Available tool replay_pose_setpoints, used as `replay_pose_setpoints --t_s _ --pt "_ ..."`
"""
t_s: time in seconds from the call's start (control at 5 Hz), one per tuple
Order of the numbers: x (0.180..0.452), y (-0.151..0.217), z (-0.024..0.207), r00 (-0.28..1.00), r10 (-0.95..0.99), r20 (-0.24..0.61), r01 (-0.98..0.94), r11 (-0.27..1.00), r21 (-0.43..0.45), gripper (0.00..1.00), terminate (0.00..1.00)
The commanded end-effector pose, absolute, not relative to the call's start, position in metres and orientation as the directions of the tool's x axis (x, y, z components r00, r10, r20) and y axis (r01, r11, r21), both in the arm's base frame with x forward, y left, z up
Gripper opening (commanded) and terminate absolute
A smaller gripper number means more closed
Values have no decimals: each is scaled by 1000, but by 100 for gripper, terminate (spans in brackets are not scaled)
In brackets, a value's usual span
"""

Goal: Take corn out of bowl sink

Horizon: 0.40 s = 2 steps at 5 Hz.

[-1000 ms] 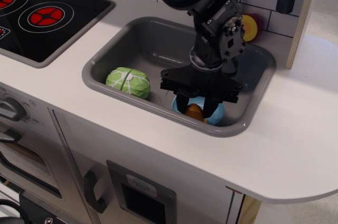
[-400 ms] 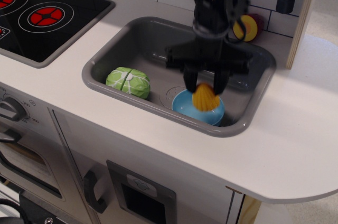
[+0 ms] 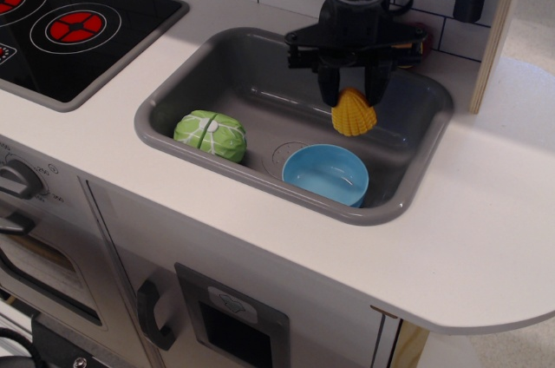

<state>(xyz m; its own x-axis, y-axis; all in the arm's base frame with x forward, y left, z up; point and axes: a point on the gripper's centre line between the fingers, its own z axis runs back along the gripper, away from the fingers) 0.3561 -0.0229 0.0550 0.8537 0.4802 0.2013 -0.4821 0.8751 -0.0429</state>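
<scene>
**Corn held clear of the bowl: placement geometry**

The gripper (image 3: 354, 101) is clamped on the corn (image 3: 354, 114), with its two fingers pinching the narrow upper end. The corn hangs with its long axis roughly vertical, wide ridged end down, directly below the jaws.

All positions below are referenced to the bowl (image 3: 327, 174).

- Corn: above and behind the bowl, toward the tiled wall, clear of the rim, not touching it. The bowl appears empty.
- Sink (image 3: 165, 97): surrounds the bowl. Bare grey floor lies behind the bowl, under the corn, and to the left rear.
- Cabbage toy (image 3: 210, 134): left of the bowl, against the near wall, well apart from the corn.
- Sink rear wall and right wall: near the gripper; clearance there looks tightest.

Judgement: the extraction step appears complete. A straight descent should land the corn on open floor behind the bowl. Risk: drift toward the viewer could return it to the bowl.
</scene>
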Motion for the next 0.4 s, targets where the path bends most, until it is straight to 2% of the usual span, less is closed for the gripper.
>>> replay_pose_setpoints --t_s 0.0,0.2 --pt "392 -23 47 823 511 247 -520 853 -35 0 0" --pt "396 -26 33 833 501 235 -515 857 -1 0 0"
